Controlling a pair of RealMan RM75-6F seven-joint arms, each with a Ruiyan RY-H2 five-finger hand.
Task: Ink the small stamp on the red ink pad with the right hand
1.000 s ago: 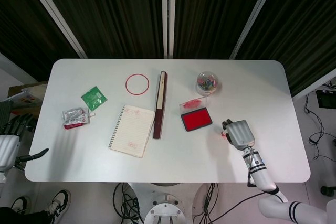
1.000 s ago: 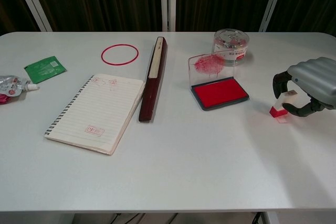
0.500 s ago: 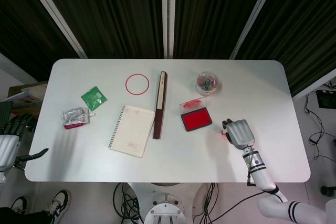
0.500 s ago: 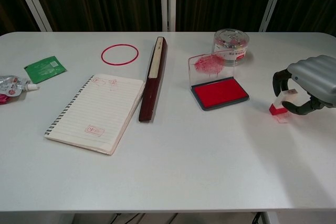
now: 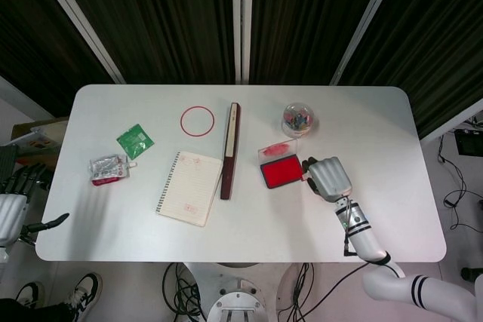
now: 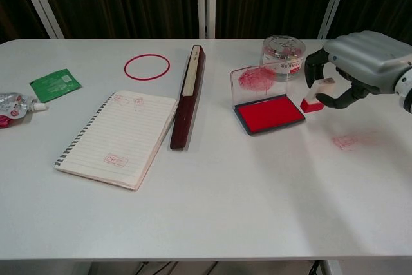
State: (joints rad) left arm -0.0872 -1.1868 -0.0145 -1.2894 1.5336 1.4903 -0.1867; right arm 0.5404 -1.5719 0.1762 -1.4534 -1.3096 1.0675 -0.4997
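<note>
My right hand (image 6: 357,62) (image 5: 327,177) grips the small stamp (image 6: 314,98), a white block with a red base, and holds it in the air just right of the red ink pad (image 6: 269,113) (image 5: 281,173). The pad lies open, its clear lid (image 6: 252,82) standing up behind it with red smears. A red stamp mark (image 6: 345,142) shows on the table to the right of the pad. In the head view the stamp is almost hidden under the hand. My left hand (image 5: 19,209) hangs off the table's left edge, fingers apart, holding nothing.
A clear jar (image 6: 282,56) of coloured bits stands right behind the pad and hand. A dark long case (image 6: 187,96), a stamped notebook (image 6: 119,137), a red ring (image 6: 147,67), a green packet (image 6: 55,84) and a silver pouch (image 6: 14,106) lie to the left.
My right hand has lifted the stamp off the table and carried it left and back toward the ink pad. A red print is left where the stamp stood.
</note>
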